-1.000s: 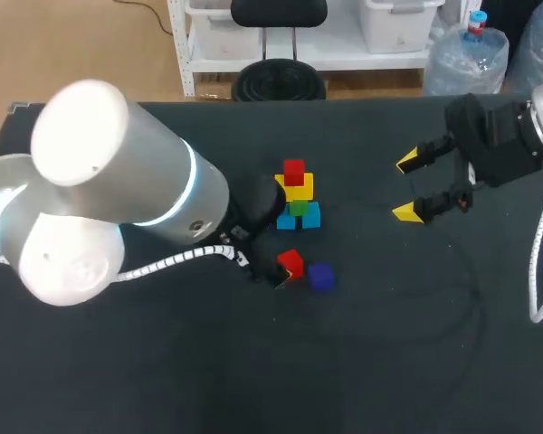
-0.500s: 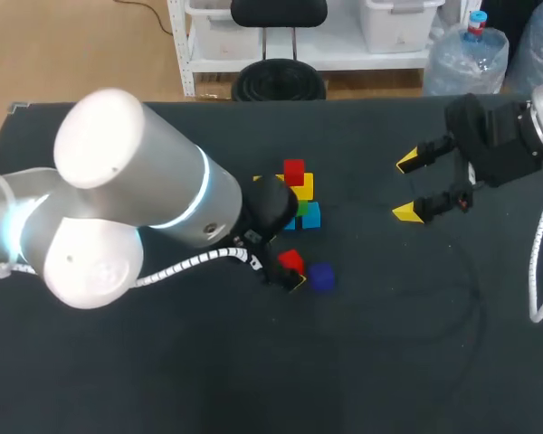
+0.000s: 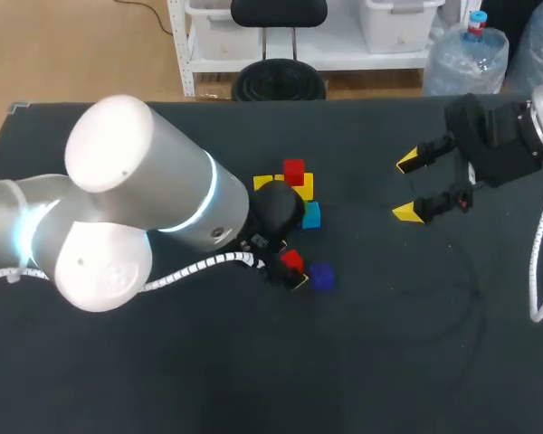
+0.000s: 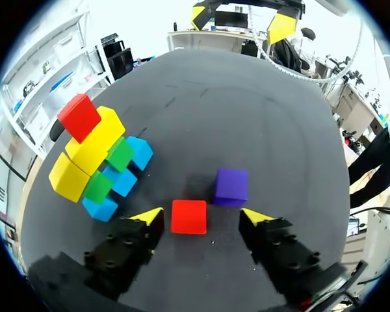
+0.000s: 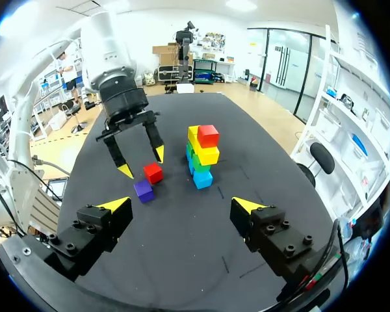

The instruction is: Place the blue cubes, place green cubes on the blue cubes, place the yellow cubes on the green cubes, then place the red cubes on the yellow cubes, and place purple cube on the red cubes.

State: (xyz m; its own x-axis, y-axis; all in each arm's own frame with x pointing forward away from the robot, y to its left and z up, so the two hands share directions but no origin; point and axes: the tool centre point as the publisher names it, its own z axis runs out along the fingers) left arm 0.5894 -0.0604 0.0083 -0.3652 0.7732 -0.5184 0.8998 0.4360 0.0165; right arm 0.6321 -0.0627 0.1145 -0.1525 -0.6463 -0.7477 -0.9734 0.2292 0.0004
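A loose red cube [image 4: 188,216] lies on the black table between the fingers of my left gripper [image 4: 201,215]. One yellow tip is near it and the other stands clear, so the gripper is open. A purple cube [image 4: 231,186] sits just ahead of it. Beside them stands a stack [image 4: 101,162] of blue, green and yellow cubes with a red cube [image 4: 79,117] on top. In the head view my left gripper [image 3: 290,268] straddles the loose red cube [image 3: 292,260], and the left wrist hides part of the stack [image 3: 300,192]. My right gripper [image 3: 405,188] hangs open and empty to the right.
The right wrist view shows my open right gripper [image 5: 182,205] facing the stack [image 5: 202,156], the loose red cube [image 5: 153,172], the purple cube [image 5: 143,190] and my left gripper [image 5: 142,162]. My left arm's big body [image 3: 136,208] covers the table's left half.
My left arm has shifted right, and its wrist now covers the green cubes of the stack. The loose red cube and the purple cube lie where they were. My right arm is still.
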